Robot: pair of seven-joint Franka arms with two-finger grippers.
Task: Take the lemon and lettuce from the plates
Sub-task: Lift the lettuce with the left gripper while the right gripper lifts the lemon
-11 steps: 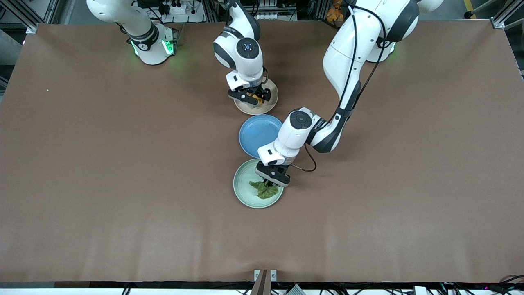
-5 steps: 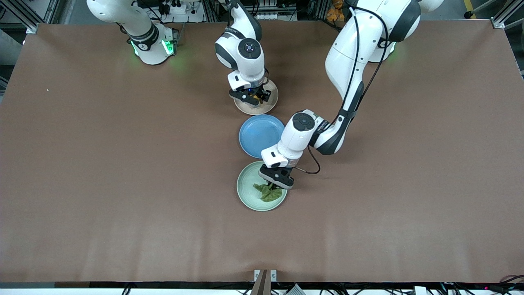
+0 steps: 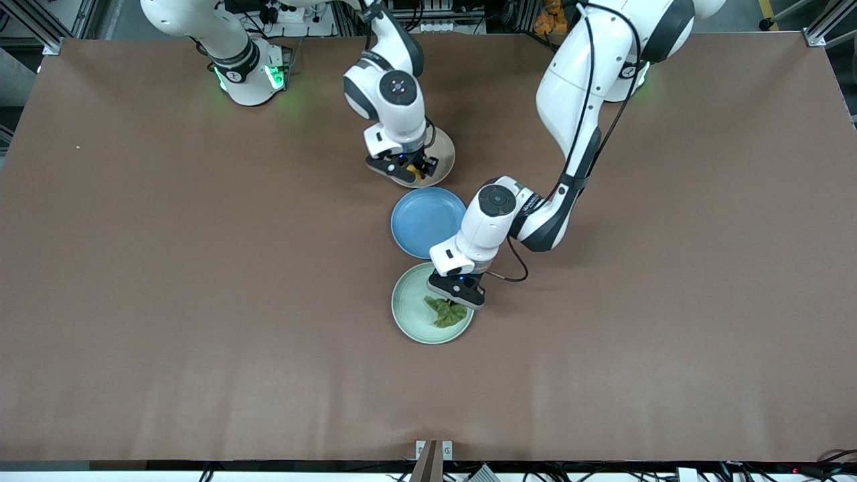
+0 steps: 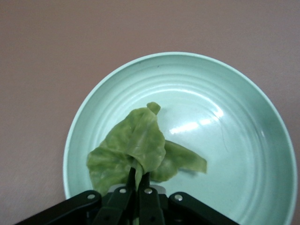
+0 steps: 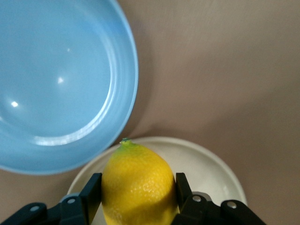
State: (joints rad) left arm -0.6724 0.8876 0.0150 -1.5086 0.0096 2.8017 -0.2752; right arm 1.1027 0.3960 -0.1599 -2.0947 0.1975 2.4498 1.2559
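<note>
My left gripper is shut on the ruffled green lettuce, which hangs just above the mint green plate. In the left wrist view the fingers pinch a fold of the lettuce over the plate. My right gripper is shut on the yellow lemon over the beige-pink plate. In the right wrist view the lemon fills the space between both fingers, above the beige plate.
A bright blue plate lies between the two task plates, and shows in the right wrist view. Brown table surface spreads all around.
The left gripper has lifted slightly with the lettuce and the mint plate has slid a little toward the left arm's end. The right gripper has closed on the lemon over the beige plate.
</note>
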